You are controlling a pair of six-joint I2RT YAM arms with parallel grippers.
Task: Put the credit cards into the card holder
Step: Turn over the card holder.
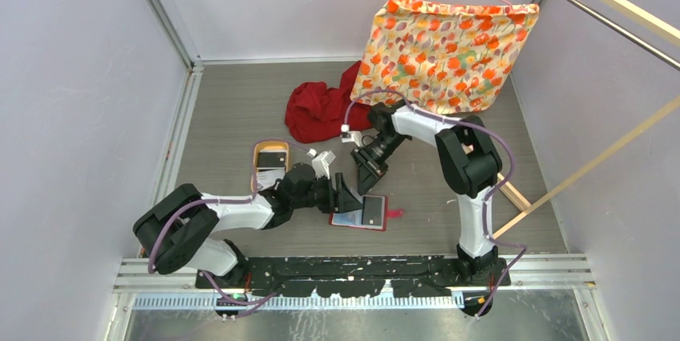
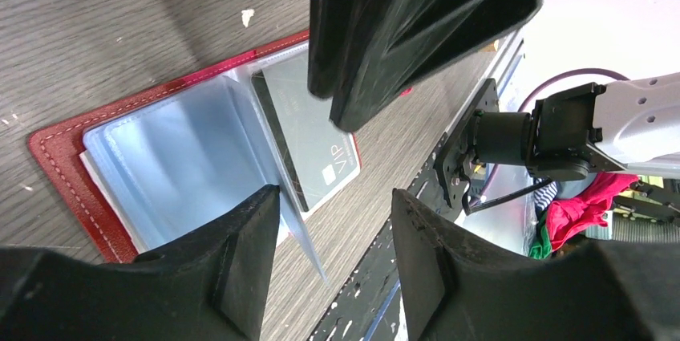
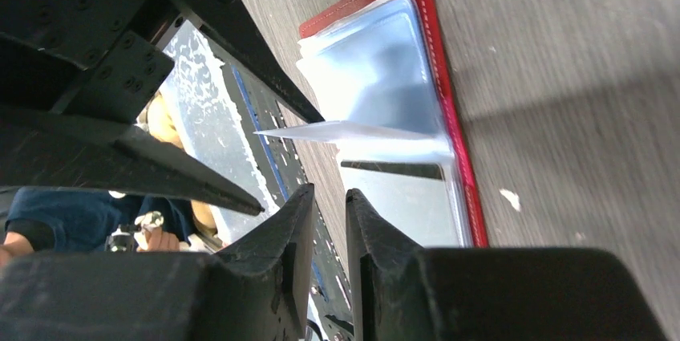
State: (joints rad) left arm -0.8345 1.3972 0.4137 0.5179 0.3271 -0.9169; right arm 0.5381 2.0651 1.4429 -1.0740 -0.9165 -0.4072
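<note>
The red card holder [image 1: 377, 214] lies open on the table in front of the arm bases. In the left wrist view it [image 2: 60, 156] shows clear sleeves, with a dark "VIP" credit card [image 2: 309, 136] in one of them. One clear sleeve leaf [image 2: 301, 225] stands up beside my left finger. My left gripper [image 1: 345, 194] is open and empty over the holder's left side. My right gripper [image 1: 370, 171] hovers just above the holder's far edge, its jaws almost together with nothing between them [image 3: 329, 196]. More credit cards [image 1: 271, 163] lie in the tan tray.
The tan oval tray [image 1: 255, 166] sits left of the holder, beside my left arm. A large red cloth [image 1: 321, 108] lies behind the grippers. A patterned cloth [image 1: 445, 52] hangs on a hanger at the back right. Wooden rods [image 1: 593, 164] slant along the right side.
</note>
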